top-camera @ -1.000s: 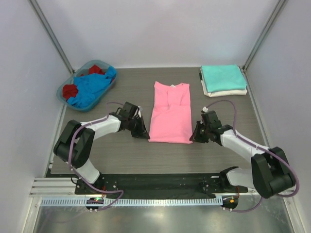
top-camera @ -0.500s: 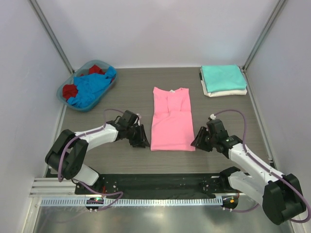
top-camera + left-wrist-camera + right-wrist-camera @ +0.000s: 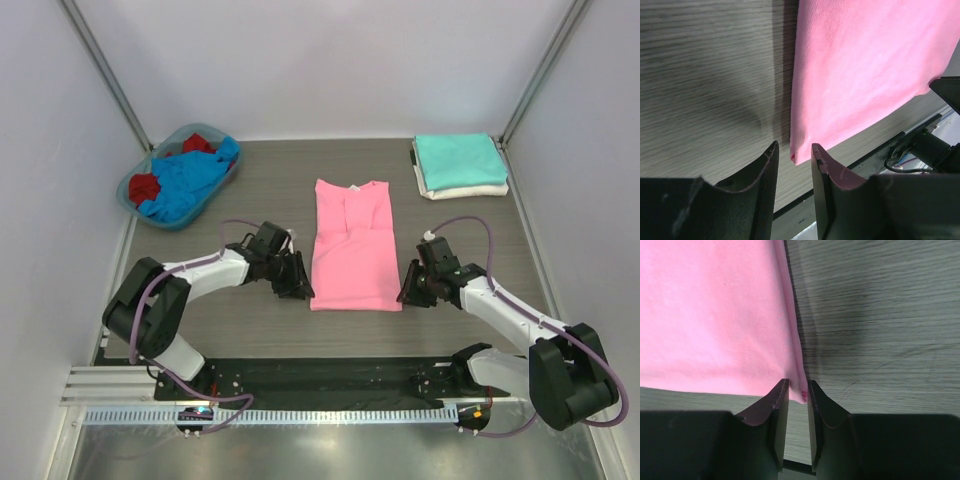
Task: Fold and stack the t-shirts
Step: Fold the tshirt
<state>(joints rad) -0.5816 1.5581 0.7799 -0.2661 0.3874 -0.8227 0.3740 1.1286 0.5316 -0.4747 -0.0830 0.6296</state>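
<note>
Flagging the main risk: a thin bite. The bright pink soft-cloth t-shirt [image 3: 352, 250] lies flat in the middle of the grey wood-grain worktop [image 3: 260, 330], sleeves tucked in, neck away from the arms. Only the tip of each near hem corner sits between the fingers, so closing from here may catch just the top layer or miss altogether. If one corner slips while the other lifts, the fold skews and the shirt drags sideways. Fingertips are also low to the surface; pressing lower could bunch the hem instead of getting under it.

State, left end effector [image 3: 298, 285]: at the near-left corner, jaws moderately apart, corner in the gap close to one finger, not clamped as far as the wrist view shows.

State, right end effector [image 3: 408, 290]: at the near-right corner, jaws at a narrow slot, corner tip inside and brushing one finger, with a gap visible beside it. I judge no firm pinch yet.

The folded teal t-shirt [image 3: 458, 158] sits on the folded white t-shirt [image 3: 465, 190] at far right. The blue t-shirt [image 3: 185, 178] and red t-shirt [image 3: 145, 187] are heaped in the blue-rimmed plastic basket [image 3: 127, 195] at far left, well apart from the arms.
</note>
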